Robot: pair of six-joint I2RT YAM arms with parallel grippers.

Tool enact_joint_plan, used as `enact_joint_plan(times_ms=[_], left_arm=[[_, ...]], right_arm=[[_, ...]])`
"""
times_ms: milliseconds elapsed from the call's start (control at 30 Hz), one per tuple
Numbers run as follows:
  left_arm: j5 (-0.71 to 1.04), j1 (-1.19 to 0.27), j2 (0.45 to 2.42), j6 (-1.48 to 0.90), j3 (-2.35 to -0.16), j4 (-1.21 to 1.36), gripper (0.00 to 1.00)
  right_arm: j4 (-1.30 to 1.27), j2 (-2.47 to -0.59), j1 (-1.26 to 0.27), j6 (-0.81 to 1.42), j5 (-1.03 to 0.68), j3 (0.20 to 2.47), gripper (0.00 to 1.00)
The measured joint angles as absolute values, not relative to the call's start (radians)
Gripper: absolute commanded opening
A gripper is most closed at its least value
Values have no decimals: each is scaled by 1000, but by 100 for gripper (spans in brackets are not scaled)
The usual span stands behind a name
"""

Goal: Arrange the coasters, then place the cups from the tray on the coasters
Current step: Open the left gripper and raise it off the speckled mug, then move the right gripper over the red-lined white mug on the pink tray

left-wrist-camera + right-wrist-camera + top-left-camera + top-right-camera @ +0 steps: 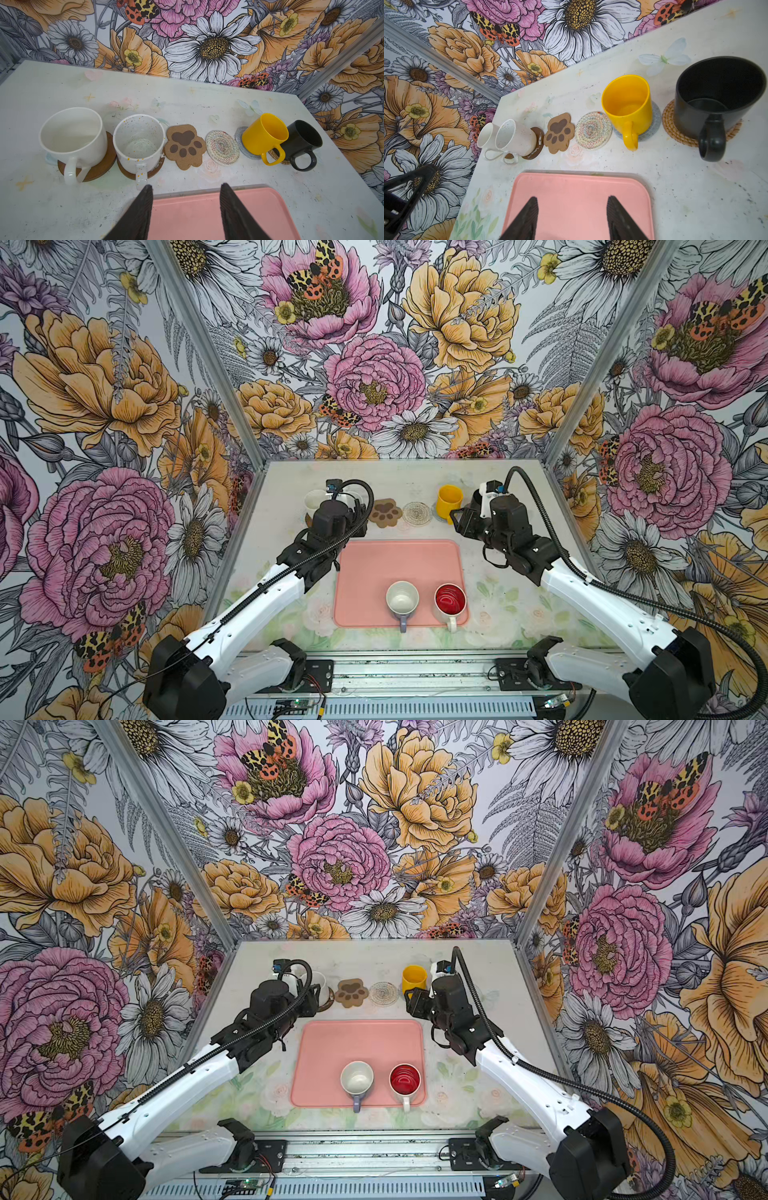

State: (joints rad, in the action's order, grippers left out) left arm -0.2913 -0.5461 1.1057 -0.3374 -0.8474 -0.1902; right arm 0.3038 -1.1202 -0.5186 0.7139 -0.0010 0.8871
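Left wrist view: paw coaster (185, 146) lies between speckled mug (139, 143) and patterned coaster (222, 147).

Lavender mug (402, 600) and red-lined mug (450, 600) stand on tray (365, 572).

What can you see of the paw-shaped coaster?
The paw-shaped coaster is a flat tan mat, cork-like, with dark brown pad shapes. It lies empty on the table in the far row, between the dark brown coaster under the speckled mug and the clear patterned coaster, close to both; contact cannot be told.
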Motion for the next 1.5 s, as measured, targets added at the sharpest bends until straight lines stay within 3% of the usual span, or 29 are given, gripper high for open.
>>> enact_joint_plan(times_ms=[867, 1500], left_arm=[[-299, -493, 1109, -341, -789, -102, 62], [-269, -479, 1122, -357, -776, -77, 62]], right_arm=[[961, -948, -944, 848, 105, 880, 49], [1051, -957, -1199, 1135, 176, 819, 49]])
